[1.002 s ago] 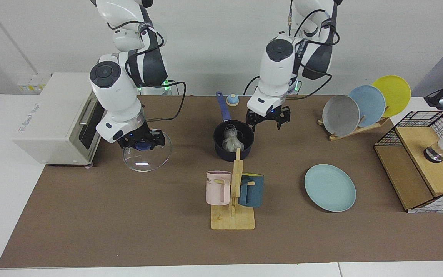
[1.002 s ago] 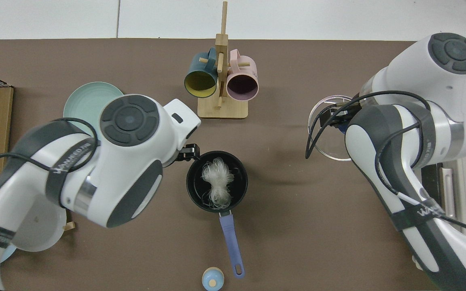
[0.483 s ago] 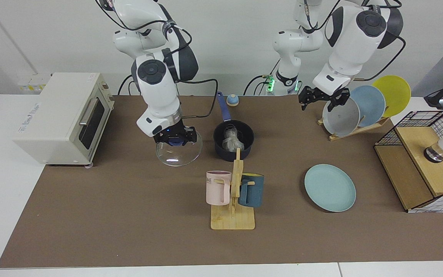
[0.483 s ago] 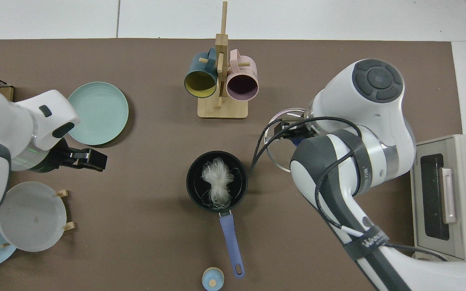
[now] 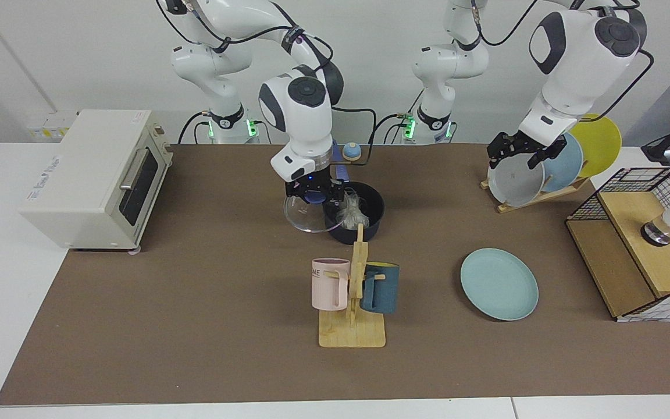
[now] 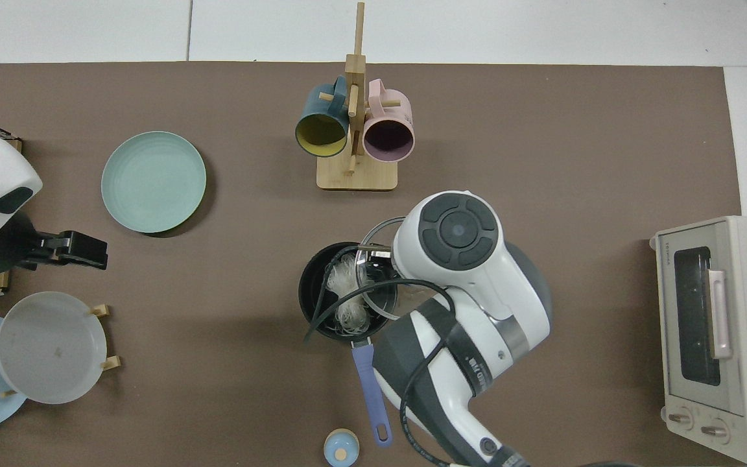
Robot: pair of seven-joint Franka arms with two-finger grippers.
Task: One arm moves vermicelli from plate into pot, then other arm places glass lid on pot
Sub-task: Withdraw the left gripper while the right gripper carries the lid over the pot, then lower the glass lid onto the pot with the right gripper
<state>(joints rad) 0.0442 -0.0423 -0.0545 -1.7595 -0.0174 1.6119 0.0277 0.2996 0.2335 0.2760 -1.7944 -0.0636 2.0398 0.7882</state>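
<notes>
The dark pot (image 5: 370, 227) stands mid-table with a bundle of whitish vermicelli (image 5: 351, 214) inside it. My right gripper (image 5: 313, 195) is shut on the blue knob of the glass lid (image 5: 305, 218). The lid hangs tilted over the pot's rim on the toaster side and overlaps the opening only partly. From above, the lid's rim (image 6: 373, 235) covers part of the pot (image 6: 312, 285) and vermicelli (image 6: 345, 314); the right arm hides its own gripper. The light teal plate (image 5: 499, 283) lies bare. My left gripper (image 5: 520, 152) hangs open, raised, in front of the plate rack.
A wooden mug stand (image 5: 352, 331) with a pink and a teal mug stands just in front of the pot. A toaster oven (image 5: 91, 174) stands at one end, a rack of upright plates (image 5: 544, 160) and a wire-sided wooden box (image 5: 631, 250) at the other. A small blue knob-like object (image 5: 351, 151) lies behind the pot.
My right arm has carried the glass lid from beside the toaster oven across to the pot. My left arm has drawn back from the pot to the plate rack and risen.
</notes>
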